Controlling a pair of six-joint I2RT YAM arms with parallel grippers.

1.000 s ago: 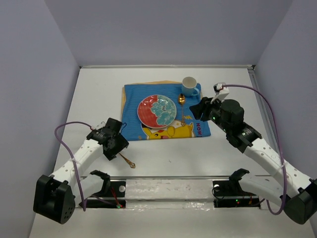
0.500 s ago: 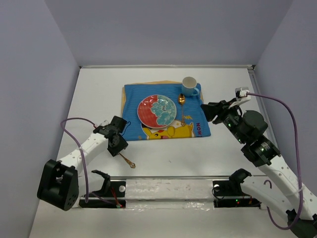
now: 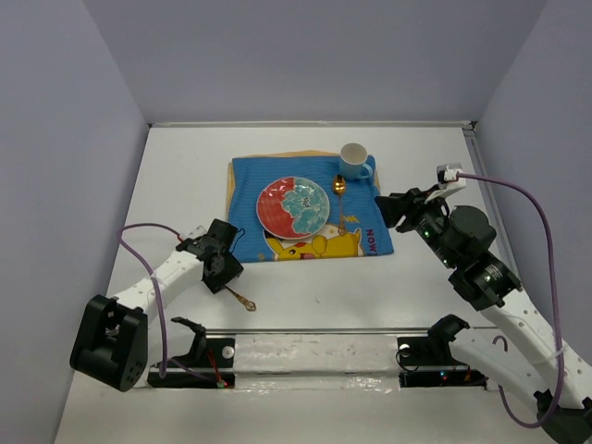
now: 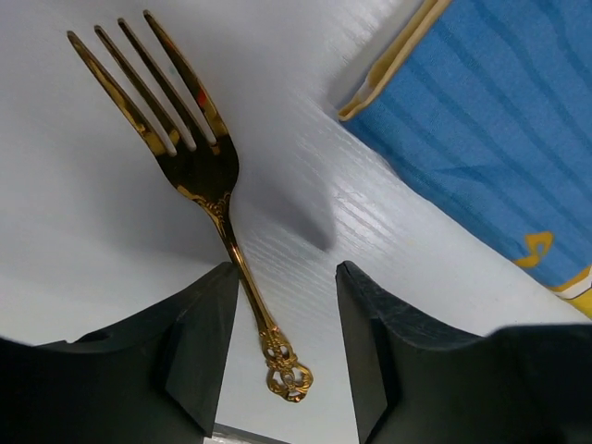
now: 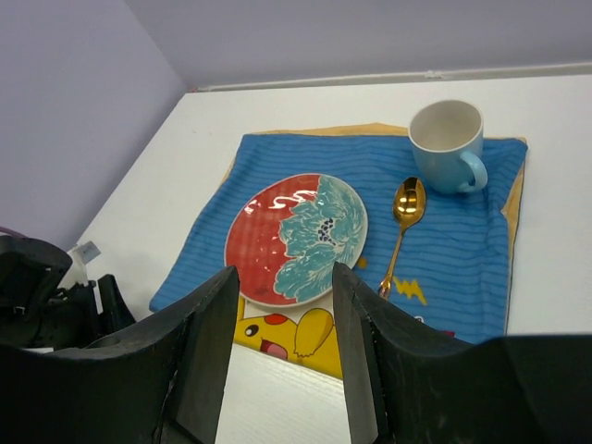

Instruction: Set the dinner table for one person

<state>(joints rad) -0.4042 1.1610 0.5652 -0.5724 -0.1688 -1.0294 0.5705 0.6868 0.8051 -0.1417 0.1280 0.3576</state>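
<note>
Pointing down at the front left of the white surface (image 3: 180, 176), the left claw (image 4: 287, 277) stands released, its two dark fingers (image 4: 199, 342) apart with a clear gap between them. A gold fork (image 4: 199, 166) lies flat on the surface there; its thin ornate handle runs through that gap, nearer the finger on the left of the wrist view, and its tines point away from the claw; whether the handle touches that finger I cannot tell.

The surface spreads from the arms' bases at the near edge to the pale walls at the back and sides. It carries a blue cartoon-printed placemat (image 3: 277, 180) with a yellow border, set towards the far middle; the mat's near left corner lies just beside the fork, apart from it.

On the mat sits a round plate (image 3: 292, 206), red on one side and teal-flowered on the other, about the mat's centre. A gold spoon (image 3: 339, 199) lies just right of the plate, its bowl towards the far side. A light blue mug (image 3: 353, 160) stands upright at the mat's far right corner, just beyond the spoon's bowl, its handle turned to the right.

The right claw (image 5: 282, 287) is raised beside the mat's right edge, facing the plate and spoon; it too is released, fingers spread and gripping nothing, well apart from the mug.
</note>
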